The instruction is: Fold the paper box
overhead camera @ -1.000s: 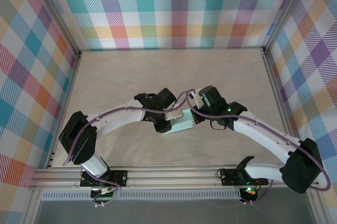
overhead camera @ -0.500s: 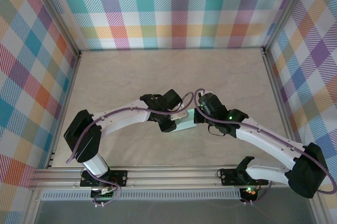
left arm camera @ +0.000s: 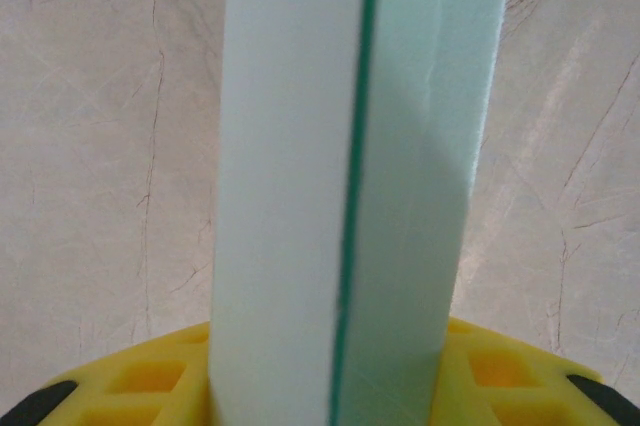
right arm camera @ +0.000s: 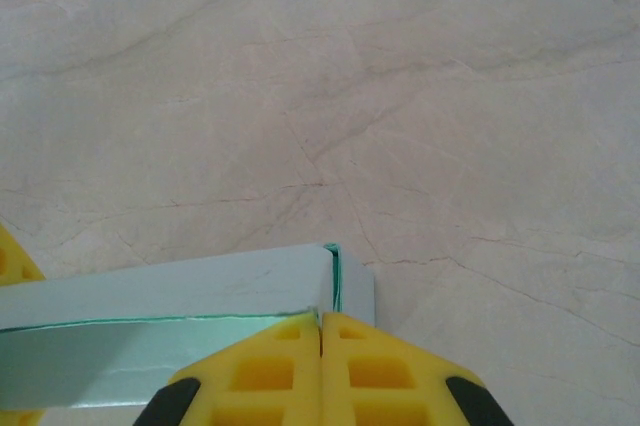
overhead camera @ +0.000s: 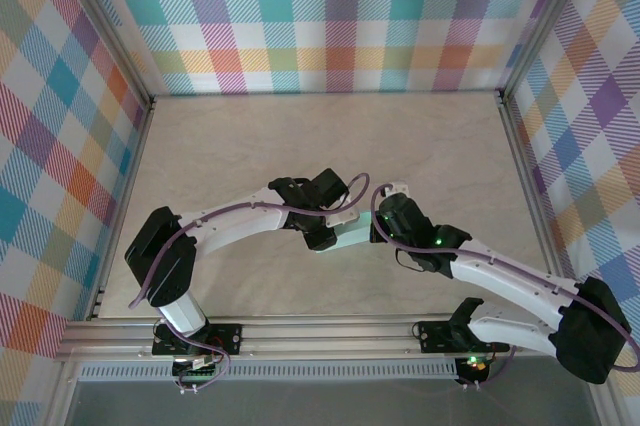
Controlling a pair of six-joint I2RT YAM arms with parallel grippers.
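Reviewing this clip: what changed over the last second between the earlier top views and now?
Both arms shifted toward the right of the top view, carrying the paper box slightly that way. The right arm dropped nearer the base rail. Unchanged: the left gripper keeps the box clamped, the right gripper stays shut at the box's corner; nothing taken or released.

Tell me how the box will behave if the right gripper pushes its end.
Probably light: the left gripper holds the box by one end. Likely dents easily; its thin card wall shows a faint crease. Pushed by the shut right gripper, it may pivot or slip in that grip.
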